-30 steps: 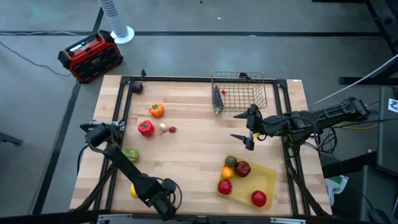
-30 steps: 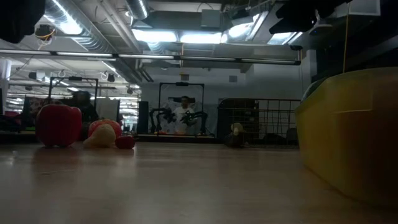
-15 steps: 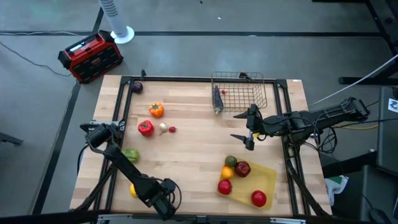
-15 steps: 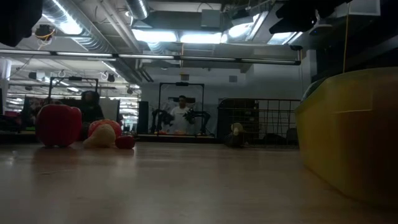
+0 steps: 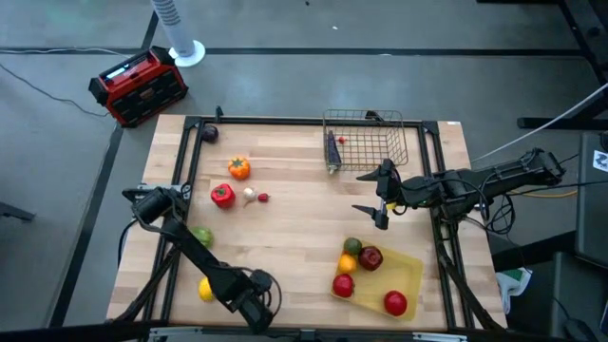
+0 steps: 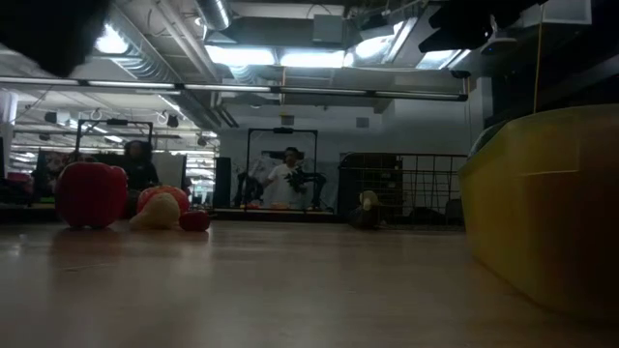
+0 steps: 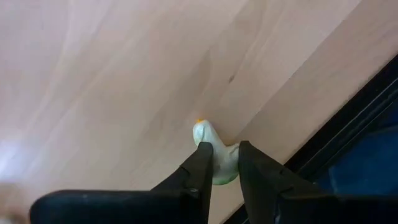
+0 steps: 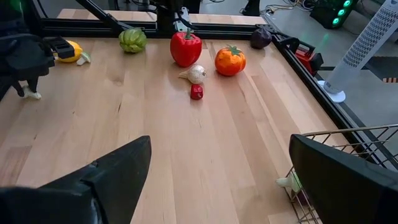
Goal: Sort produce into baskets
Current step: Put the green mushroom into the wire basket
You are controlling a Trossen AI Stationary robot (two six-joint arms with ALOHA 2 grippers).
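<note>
My left gripper (image 5: pixel 258 306) hangs at the table's near edge, left of centre, pointing down and shut on a small pale greenish-white piece of produce (image 7: pixel 208 134) with an orange tip. My right gripper (image 5: pixel 369 193) stands open above the table right of centre, holding nothing. The wire basket (image 5: pixel 366 142) at the far edge holds a purple eggplant (image 5: pixel 332 150). The yellow tray (image 5: pixel 404 275) at the near right holds red apples (image 5: pixel 370 256), an orange and a green fruit. A red pepper (image 5: pixel 222 196), orange fruit (image 5: pixel 239 168), green pepper (image 5: pixel 200 237) and yellow fruit (image 5: pixel 204 289) lie on the left half. My left gripper pinches the wider end of the pale piece (image 7: pixel 222 163) between its two fingers, which come from above and point down. The narrow orange-tipped end sticks out past the fingers. Whether the piece rests on the wooden top or hangs just above it, I cannot tell.
A pale bulb and a tiny red piece (image 5: pixel 263 198) lie beside the red pepper, and a purple piece (image 5: pixel 210 133) lies at the far left corner. The black frame rail (image 7: pixel 348 130) runs close by my left gripper. A red-and-black box (image 5: pixel 138 85) stands on the floor.
</note>
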